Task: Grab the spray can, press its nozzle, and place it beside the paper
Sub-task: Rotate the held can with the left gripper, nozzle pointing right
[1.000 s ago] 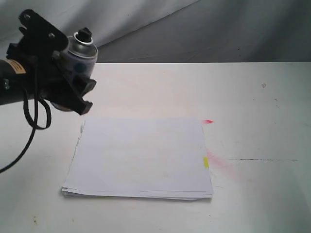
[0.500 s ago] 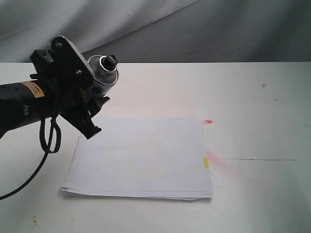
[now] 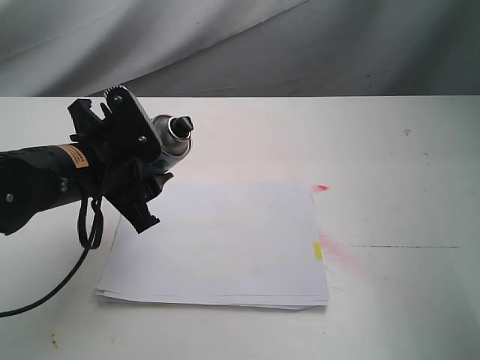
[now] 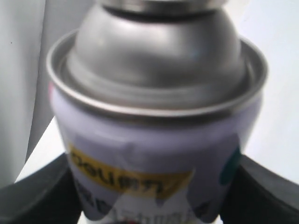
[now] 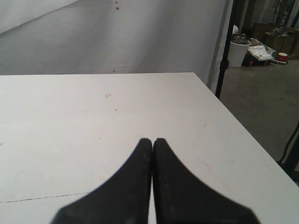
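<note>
My left gripper (image 3: 154,161) is shut on the spray can (image 3: 171,142), held in the air above the far left corner of the paper (image 3: 225,240). The can is tilted, and its black nozzle (image 3: 183,124) points toward the right. In the left wrist view the can (image 4: 154,135) fills the frame, silver dome up, with black fingers (image 4: 37,196) on both sides; the nozzle is out of that view. The paper is a white stack with a small yellow mark (image 3: 318,251) on its right edge. My right gripper (image 5: 153,141) is shut and empty over bare table, out of the exterior view.
Pink-red spray stains (image 3: 341,251) mark the white table (image 3: 390,150) just right of the paper. A black cable (image 3: 82,232) hangs from the left arm. The table's edge (image 5: 243,135) and a dark pole (image 5: 225,51) show in the right wrist view.
The left arm has carried the can rightward and lower, from beyond the paper's left side to above its far left corner, and the can has tipped further toward the right.
</note>
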